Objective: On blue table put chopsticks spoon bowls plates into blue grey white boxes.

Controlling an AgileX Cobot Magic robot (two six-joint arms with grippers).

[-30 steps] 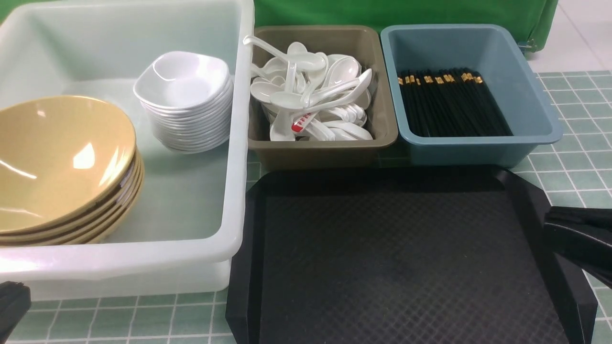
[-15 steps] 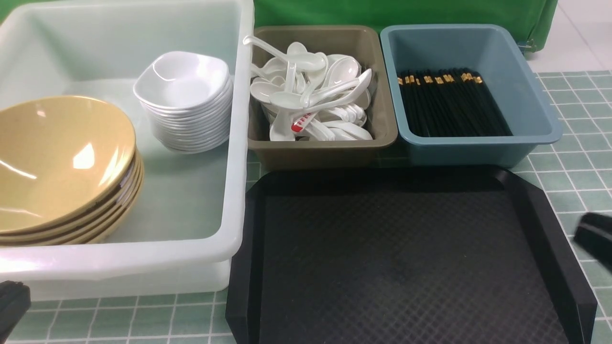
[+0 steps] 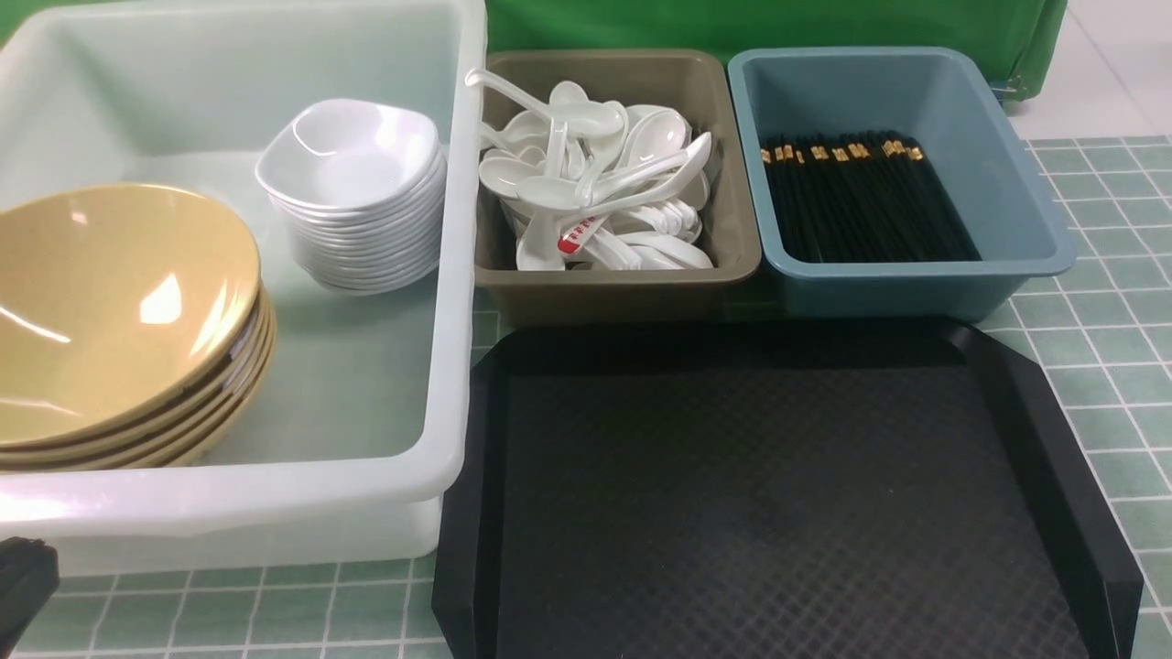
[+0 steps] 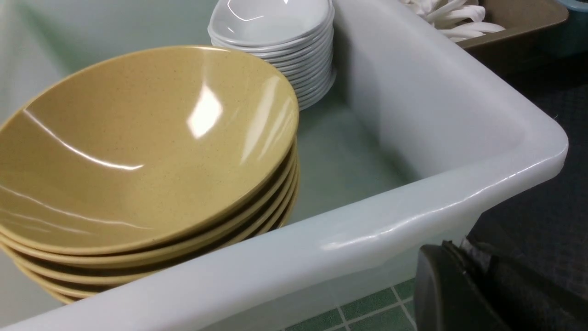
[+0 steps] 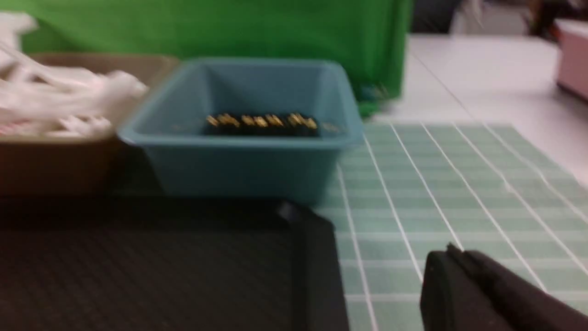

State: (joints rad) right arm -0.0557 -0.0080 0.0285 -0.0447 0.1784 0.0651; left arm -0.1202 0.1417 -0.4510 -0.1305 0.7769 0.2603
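Probably a canteen mock-up in a lab: sorting bins [image 3: 439, 302], black tray [image 3: 769, 494], green backdrop [image 3: 769, 23].

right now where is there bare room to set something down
The textured black plastic tray is bare. Inside the large white plastic box, open floor lies beside the stacked tan bowls and white dishes. The grey-brown box is crowded with white spoons.

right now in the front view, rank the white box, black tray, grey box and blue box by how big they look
1. white box and black tray: both large and cut off by the frame, so unranked.
2. blue box and grey box: look alike; blue perhaps slightly wider.
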